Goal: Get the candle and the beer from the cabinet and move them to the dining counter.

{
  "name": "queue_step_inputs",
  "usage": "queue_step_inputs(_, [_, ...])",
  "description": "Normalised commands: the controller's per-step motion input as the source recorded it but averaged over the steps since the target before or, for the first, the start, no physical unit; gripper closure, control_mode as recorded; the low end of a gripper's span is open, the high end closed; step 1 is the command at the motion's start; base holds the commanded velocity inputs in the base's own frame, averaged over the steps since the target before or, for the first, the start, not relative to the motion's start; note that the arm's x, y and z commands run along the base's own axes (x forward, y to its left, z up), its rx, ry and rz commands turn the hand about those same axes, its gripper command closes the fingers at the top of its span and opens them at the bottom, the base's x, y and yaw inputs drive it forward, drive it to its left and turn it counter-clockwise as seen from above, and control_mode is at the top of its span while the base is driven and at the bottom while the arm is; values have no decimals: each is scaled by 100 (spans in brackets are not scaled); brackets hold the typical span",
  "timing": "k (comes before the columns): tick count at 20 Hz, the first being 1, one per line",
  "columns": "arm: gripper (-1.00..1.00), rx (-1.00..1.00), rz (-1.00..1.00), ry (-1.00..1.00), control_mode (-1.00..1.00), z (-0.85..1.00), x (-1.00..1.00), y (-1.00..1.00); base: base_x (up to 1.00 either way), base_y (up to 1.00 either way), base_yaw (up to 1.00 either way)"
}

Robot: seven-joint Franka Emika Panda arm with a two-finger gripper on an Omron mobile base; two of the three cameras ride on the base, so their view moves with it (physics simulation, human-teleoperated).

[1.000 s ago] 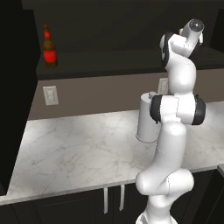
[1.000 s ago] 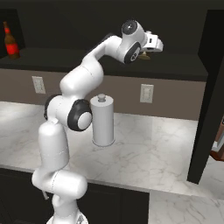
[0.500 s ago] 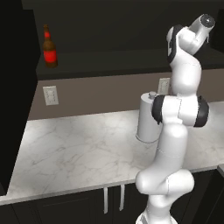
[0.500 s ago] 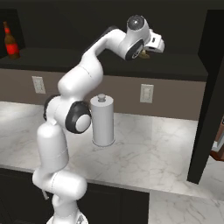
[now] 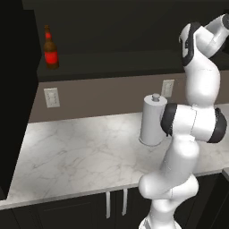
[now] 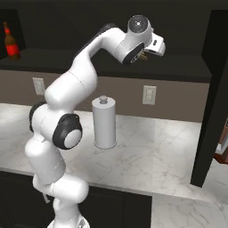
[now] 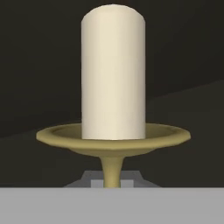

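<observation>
The candle (image 7: 113, 74), a cream-white stub on a brass holder, stands upright close before the hand camera. My gripper (image 7: 112, 181) is shut on the thin stem under its dish. From the right base view my gripper (image 6: 145, 55) reaches into the right part of the open cabinet (image 6: 89, 67), where a bit of brass shows under the hand. The beer (image 5: 50, 48), a dark bottle with a red label, stands upright on the cabinet shelf (image 5: 112, 67) far to the left, well away from my hand; it also shows as the beer (image 6: 11, 42). The dining counter is out of view.
A white paper towel roll (image 5: 153, 120) stands on the marble worktop (image 5: 80, 156) along the wall, just behind my arm; the same roll (image 6: 104, 122) is below the gripper. Black cabinet doors hang open at the left (image 5: 13, 89) and the right (image 6: 218, 89). Wall sockets (image 6: 149, 95) sit under the shelf.
The jaws have closed on the candle's stem. The wrist has lifted slightly and the hand has shifted a little to the right at the shelf. The beer and the paper towel roll have not moved.
</observation>
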Motion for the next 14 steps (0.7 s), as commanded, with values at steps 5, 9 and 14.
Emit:
queue_step_inputs(5, [100, 0, 0, -9, -100, 0, -59, 29, 0, 0, 0])
queue_step_inputs(9, [100, 0, 0, -4, -100, 0, -60, 30, 0, 0, 0])
queue_step_inputs(14, [100, 0, 0, -4, -100, 0, -59, 31, 0, 0, 0])
